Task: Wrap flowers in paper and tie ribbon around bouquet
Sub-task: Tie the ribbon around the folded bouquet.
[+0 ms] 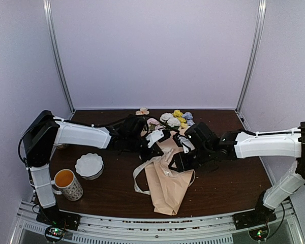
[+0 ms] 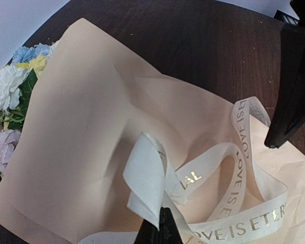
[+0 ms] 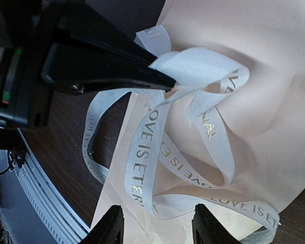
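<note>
L pincer (image 2: 160, 230) nearest lens, clamped tight on a fold of ribbon (image 2: 147, 178), fold held up off paper (image 2: 76, 127). Rest of ribbon lies in loose coils on the wrap, one loop trailing onto tabletop (image 1: 229, 188). R pincer (image 3: 157, 226) hovers just above, jaws partway apart; I see nothing btwn them. Bouquet (image 1: 168, 188) lies mid-tabletop, flowers (image 2: 10, 86) poking out at far end.

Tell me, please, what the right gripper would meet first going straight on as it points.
Probably the ribbon, looped on the paper just ahead of the right gripper; depth is unclear.
</note>
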`<state>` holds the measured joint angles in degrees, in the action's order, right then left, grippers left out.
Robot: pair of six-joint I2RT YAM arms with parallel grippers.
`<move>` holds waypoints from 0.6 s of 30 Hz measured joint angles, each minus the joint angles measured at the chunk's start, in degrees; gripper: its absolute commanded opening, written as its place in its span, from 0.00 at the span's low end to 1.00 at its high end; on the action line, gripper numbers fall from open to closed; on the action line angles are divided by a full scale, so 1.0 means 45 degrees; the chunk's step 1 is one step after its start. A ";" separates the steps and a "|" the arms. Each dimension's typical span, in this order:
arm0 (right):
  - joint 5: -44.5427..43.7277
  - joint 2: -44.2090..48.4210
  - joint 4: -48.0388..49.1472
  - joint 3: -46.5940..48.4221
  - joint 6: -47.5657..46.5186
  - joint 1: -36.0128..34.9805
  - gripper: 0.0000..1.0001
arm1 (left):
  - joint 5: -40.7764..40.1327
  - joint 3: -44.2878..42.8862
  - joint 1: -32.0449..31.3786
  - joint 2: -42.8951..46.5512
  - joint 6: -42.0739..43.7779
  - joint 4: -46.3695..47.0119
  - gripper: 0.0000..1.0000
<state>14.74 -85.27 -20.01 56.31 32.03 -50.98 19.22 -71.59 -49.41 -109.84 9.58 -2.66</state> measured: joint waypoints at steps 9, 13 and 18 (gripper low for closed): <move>-0.1234 -0.1141 0.0729 -0.0350 0.0845 -0.1282 0.47 | 0.0102 0.0000 0.0073 0.0000 -0.0155 0.0034 0.00; -0.1234 -0.1443 0.1069 -0.0350 0.1035 -0.1409 0.13 | 0.0117 0.0000 0.0078 0.0000 -0.0175 0.0063 0.00; -0.1705 -0.1452 0.0957 -0.0330 0.1127 -0.1433 0.00 | 0.0097 -0.0024 0.0078 -0.0005 -0.0219 0.0121 0.00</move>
<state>7.07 -91.81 -15.70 54.83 37.10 -57.43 19.66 -71.70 -49.06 -109.86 8.60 -2.11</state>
